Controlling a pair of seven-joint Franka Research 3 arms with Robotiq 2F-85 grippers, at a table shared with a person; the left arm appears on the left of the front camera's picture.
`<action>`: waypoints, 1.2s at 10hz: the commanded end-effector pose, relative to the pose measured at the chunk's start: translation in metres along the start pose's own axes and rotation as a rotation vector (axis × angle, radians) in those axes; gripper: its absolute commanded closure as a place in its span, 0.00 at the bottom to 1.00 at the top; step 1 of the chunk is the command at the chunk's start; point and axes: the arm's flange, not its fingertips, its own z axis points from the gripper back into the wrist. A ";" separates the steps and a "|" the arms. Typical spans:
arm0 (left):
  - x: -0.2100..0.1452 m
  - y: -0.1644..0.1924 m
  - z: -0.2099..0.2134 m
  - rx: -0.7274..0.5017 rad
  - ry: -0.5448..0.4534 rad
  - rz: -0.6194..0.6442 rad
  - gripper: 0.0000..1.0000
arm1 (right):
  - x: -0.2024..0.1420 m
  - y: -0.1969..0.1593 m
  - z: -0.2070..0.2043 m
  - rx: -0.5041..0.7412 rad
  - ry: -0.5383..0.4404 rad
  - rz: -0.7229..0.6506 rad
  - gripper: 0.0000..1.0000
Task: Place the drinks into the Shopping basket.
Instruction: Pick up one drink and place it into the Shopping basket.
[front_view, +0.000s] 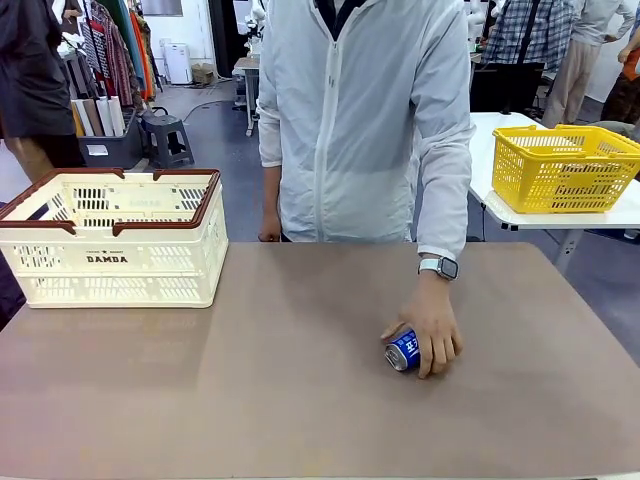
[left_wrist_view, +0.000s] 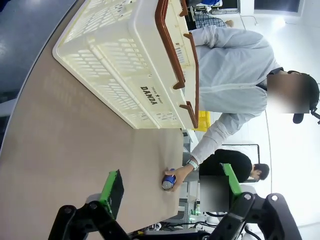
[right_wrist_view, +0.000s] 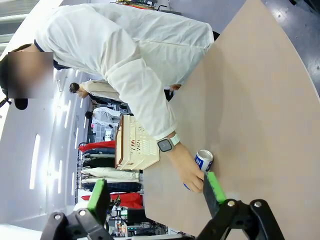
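Note:
One of the drinks, a blue-and-white can (front_view: 403, 350), lies on its side on the brown table (front_view: 280, 400), right of the middle. A person's hand (front_view: 436, 332) rests over it. The Shopping basket (front_view: 115, 262), cream-white with a dark brown rim and marked "DAMDA", stands at the table's far left. My left gripper (left_wrist_view: 170, 174) is open and holds nothing; far beyond it are the can (left_wrist_view: 168, 181) and the basket (left_wrist_view: 135, 65). My right gripper (right_wrist_view: 156, 187) is also open with nothing in it, and the can (right_wrist_view: 203, 160) under the hand (right_wrist_view: 189, 172) lies well beyond its fingers. The basket (right_wrist_view: 134, 145) is farther off.
The person in a white jacket (front_view: 360, 120) stands at the table's far edge, wearing a wristwatch (front_view: 439, 267). A bright yellow mesh basket (front_view: 565, 165) sits on a separate white table at the back right. Other people and clothes racks are behind.

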 end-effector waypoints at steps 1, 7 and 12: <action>0.001 0.000 0.000 -0.022 -0.008 -0.005 0.00 | 0.004 0.000 0.000 0.021 -0.006 0.023 0.00; 0.001 0.000 0.000 -0.022 -0.008 -0.005 0.00 | -0.023 0.069 -0.145 -0.334 0.314 0.347 0.00; 0.001 0.000 0.000 -0.022 -0.008 -0.005 0.00 | -0.091 0.114 -0.246 -0.519 0.548 0.681 0.00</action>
